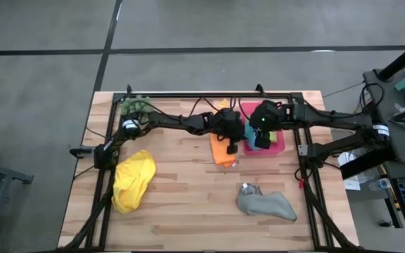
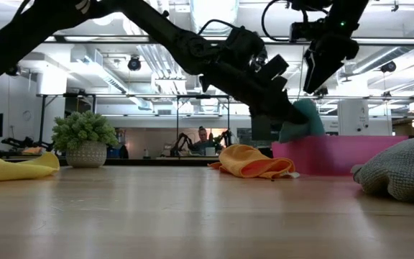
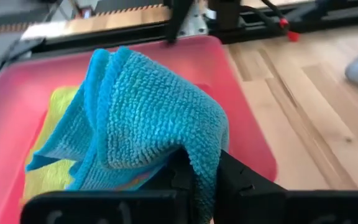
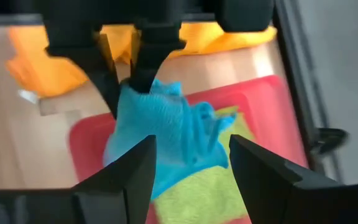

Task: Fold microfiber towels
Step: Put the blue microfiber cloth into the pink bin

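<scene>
Left claw (image 3: pixel 201 180) clamped on blue towel (image 3: pixel 145 112)

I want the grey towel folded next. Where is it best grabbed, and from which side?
Probably at its flatter, tapered end toward the table's right edge, coming straight down from above. The grey towel lies crumpled on the table, bunched high at its left end; the thin right corner looks easier to pinch and lift.

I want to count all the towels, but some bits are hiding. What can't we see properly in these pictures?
- Lime green towel: mostly covered by the blue towel in both wrist views.
- Pink tray: largely hidden under both arms in the high view.
- Grey towel: cut off by the low view's edge.
- Left gripper: its fingers are buried in blue cloth.
</scene>
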